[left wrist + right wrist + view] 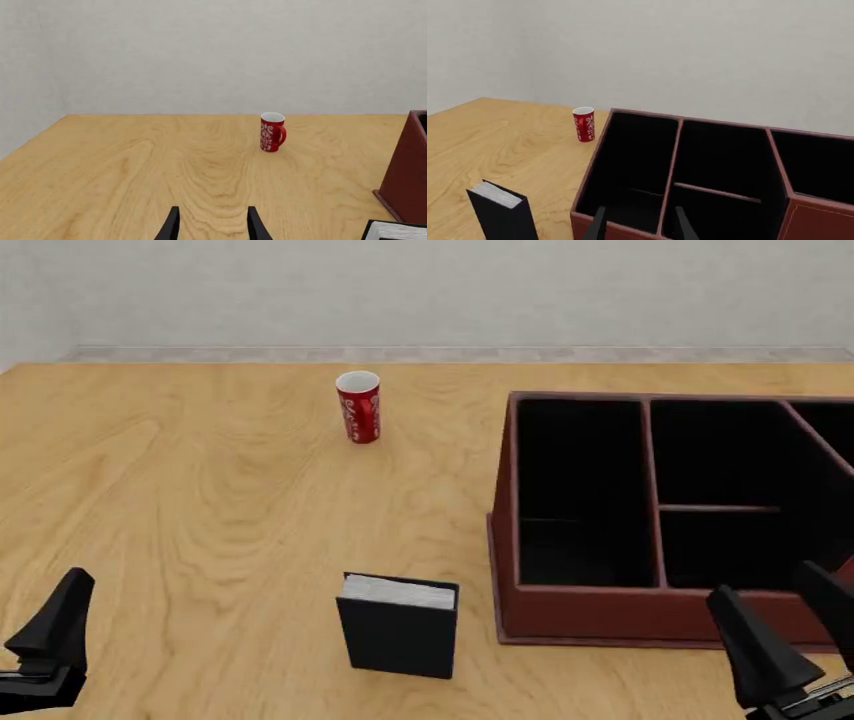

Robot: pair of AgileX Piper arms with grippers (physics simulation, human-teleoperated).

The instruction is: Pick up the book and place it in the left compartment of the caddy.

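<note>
The book (398,633) stands upright on the table in front of me, dark covers facing me and the white page edge on top. To its right sits the reddish-brown caddy (614,612), whose long left compartment (577,480) is black inside and holds nothing. My left gripper (213,228) is open and low at the near left, well left of the book (395,231); one of its fingers (56,620) shows in the front view. My right gripper (793,628) is open near the caddy's front right, looking over the caddy (627,231) and the book (502,210).
A red mug (358,408) with a white pattern stands far back on the wooden table, left of the caddy and beyond the book. The caddy's other sections (721,455) are split by a cross divider. A pale wall closes off the far table edge.
</note>
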